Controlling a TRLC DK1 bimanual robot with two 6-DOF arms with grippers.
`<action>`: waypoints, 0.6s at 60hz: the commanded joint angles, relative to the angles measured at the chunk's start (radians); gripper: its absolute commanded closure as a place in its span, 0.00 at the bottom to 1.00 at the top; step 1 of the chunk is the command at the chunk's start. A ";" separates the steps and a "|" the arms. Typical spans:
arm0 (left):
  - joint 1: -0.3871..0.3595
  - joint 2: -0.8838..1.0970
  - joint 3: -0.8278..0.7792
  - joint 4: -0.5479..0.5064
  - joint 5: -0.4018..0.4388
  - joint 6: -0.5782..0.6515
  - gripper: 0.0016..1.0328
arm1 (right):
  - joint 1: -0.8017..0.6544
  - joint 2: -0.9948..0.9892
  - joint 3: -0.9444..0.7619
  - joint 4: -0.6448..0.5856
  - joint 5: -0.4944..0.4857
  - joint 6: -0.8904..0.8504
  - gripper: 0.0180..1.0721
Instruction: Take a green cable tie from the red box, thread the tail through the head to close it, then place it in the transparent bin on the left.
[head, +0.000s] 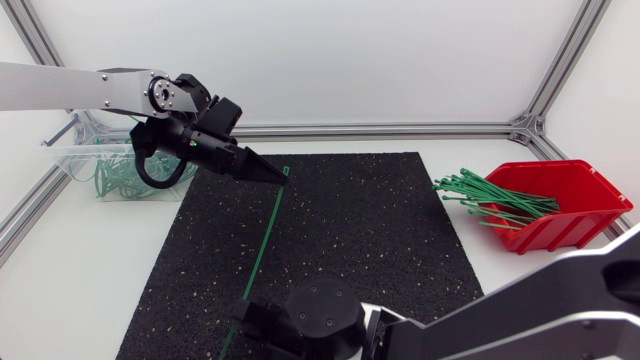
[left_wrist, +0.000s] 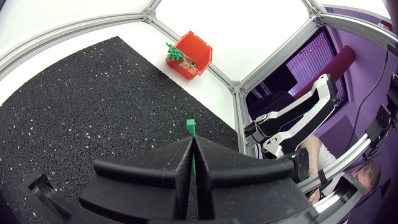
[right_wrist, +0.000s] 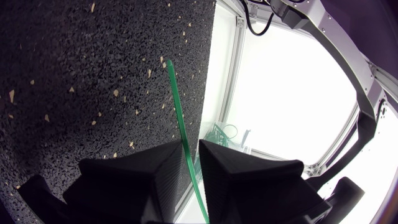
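Observation:
A green cable tie (head: 268, 235) stretches across the black mat (head: 370, 230) between my two grippers. My left gripper (head: 272, 172) is shut on the tie just behind its head (left_wrist: 190, 126), which sticks out past the fingertips. At the mat's near edge my right gripper (head: 243, 318) has the tie's tail (right_wrist: 180, 118) running between its fingers. The tail lies against one finger (right_wrist: 155, 168), and a narrow gap shows beside the other. The red box (head: 565, 200) with several green ties (head: 495, 200) stands at the right. The transparent bin (head: 100, 165) stands at the back left.
Aluminium frame rails (head: 400, 128) run along the table's back and corners. The bin (right_wrist: 217, 134) holds several closed green ties. In the left wrist view the red box (left_wrist: 194, 53) is far ahead, across the mat.

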 joint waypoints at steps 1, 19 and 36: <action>-0.008 -0.002 0.026 -0.022 0.000 0.025 0.97 | 0.000 -0.039 0.011 -0.036 0.011 0.047 0.79; -0.012 -0.010 0.018 -0.027 0.000 0.025 0.97 | -0.012 -0.119 0.040 -0.188 0.012 0.242 0.84; -0.018 -0.014 -0.011 -0.027 -0.001 0.031 0.97 | -0.012 -0.139 0.034 -0.194 0.000 0.319 0.95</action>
